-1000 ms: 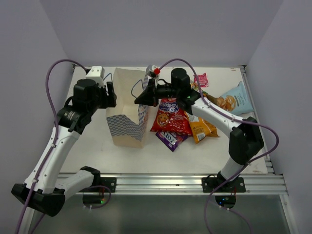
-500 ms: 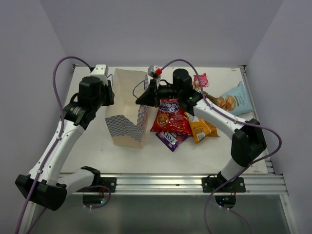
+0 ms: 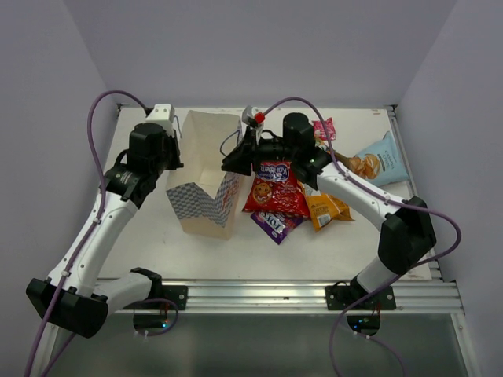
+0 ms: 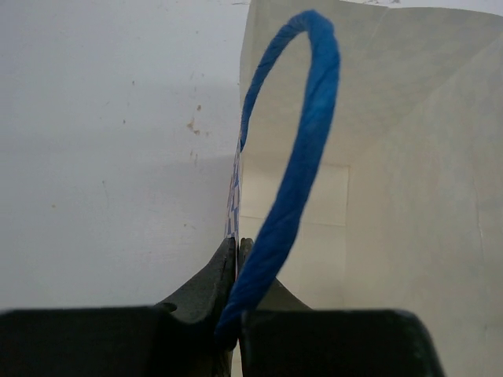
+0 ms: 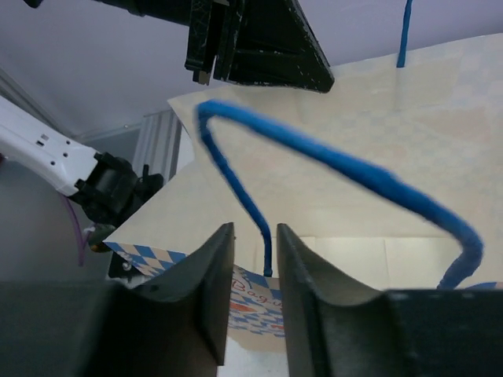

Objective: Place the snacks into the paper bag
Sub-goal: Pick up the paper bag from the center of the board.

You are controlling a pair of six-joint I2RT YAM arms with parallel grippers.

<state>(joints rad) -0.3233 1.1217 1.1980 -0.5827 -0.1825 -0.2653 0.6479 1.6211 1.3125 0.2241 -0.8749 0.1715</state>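
A white tabletop [image 3: 141, 243] is carrying the paper bag [image 3: 206, 206] standing upright at left-centre, with the snacks lying just to its right: a red cookie bag [image 3: 275, 188] overlapping a purple pack [image 3: 275, 225], an orange chip bag [image 3: 326, 208], a light-blue bag [image 3: 383, 159] and a pink pack [image 3: 324, 128] farther back

White desk [image 3: 141, 236] with a few little scuff marks on it, plain pale lavender walls [image 3: 259, 47] boxing it in on three sides, and a ribbed metal rail [image 3: 259, 294] running along the near edge.
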